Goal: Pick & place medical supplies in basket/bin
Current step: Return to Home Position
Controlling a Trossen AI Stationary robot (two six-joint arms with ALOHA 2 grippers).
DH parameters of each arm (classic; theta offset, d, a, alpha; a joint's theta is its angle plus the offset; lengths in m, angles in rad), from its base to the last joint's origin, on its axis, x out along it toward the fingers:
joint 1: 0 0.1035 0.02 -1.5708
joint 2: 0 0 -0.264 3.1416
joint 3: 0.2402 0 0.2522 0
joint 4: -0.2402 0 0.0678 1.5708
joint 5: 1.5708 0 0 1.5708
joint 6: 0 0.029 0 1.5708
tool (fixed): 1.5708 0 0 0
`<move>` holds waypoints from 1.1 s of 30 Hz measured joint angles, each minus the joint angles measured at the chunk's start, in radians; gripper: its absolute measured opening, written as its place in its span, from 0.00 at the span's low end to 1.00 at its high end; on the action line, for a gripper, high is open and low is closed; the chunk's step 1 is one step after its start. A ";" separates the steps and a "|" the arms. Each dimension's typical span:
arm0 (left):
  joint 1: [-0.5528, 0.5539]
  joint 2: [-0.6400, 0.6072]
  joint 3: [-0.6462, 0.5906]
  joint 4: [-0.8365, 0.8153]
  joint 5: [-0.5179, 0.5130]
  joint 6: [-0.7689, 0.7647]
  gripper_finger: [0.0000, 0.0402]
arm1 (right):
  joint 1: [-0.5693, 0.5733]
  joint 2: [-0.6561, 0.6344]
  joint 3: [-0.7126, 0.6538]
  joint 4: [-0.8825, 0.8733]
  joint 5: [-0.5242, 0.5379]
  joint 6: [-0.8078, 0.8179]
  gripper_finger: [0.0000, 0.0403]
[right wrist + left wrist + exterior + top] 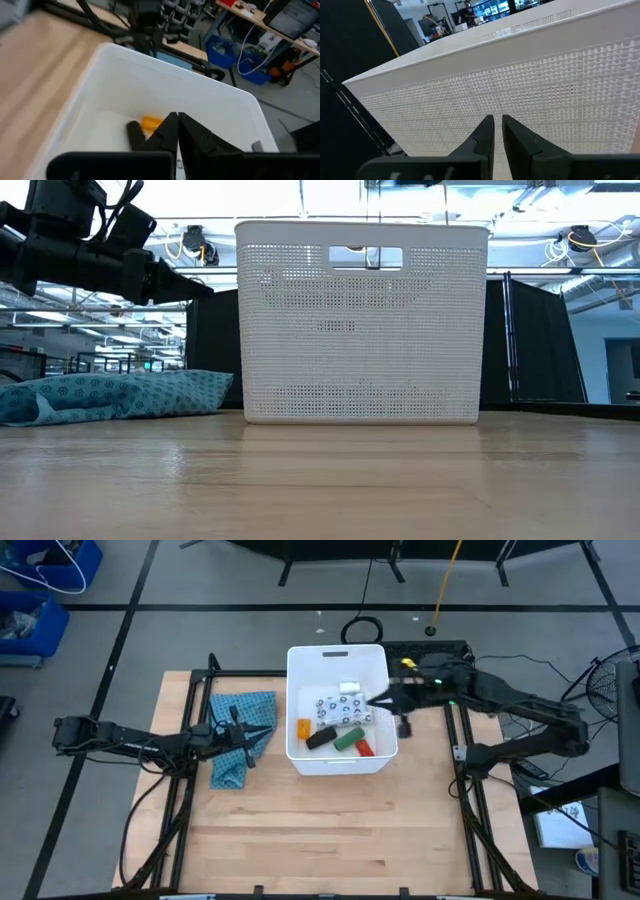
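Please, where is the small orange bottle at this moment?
In the high view, the small orange bottle lies inside the white bin, close to its left wall, beside the black bar.

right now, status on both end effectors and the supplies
Left end effector shut, empty, beside white bin. Right end effector shut, empty, over bin. Supplies in bin. Teal cloth under left arm.

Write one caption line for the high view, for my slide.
White bin holding medical supplies; right end effector above its right side, left end effector over the teal cloth.
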 joint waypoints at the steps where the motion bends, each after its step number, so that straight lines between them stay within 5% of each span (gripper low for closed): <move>1: 0.000 0.000 0.000 0.000 0.000 0.000 0.10 | 0.007 -0.027 -0.006 -0.014 -0.001 0.017 0.00; 10: 0.000 0.000 0.000 0.000 0.000 0.001 0.10 | 0.044 -0.373 -0.409 0.311 -0.110 0.249 0.00; 20: 0.000 0.000 0.000 0.002 -0.001 0.001 0.10 | 0.089 -0.652 -0.964 0.747 -0.025 0.423 0.00; 33: 0.000 0.000 0.000 0.003 -0.001 -0.006 0.10 | 0.104 -0.865 -1.186 0.902 0.023 0.409 0.00</move>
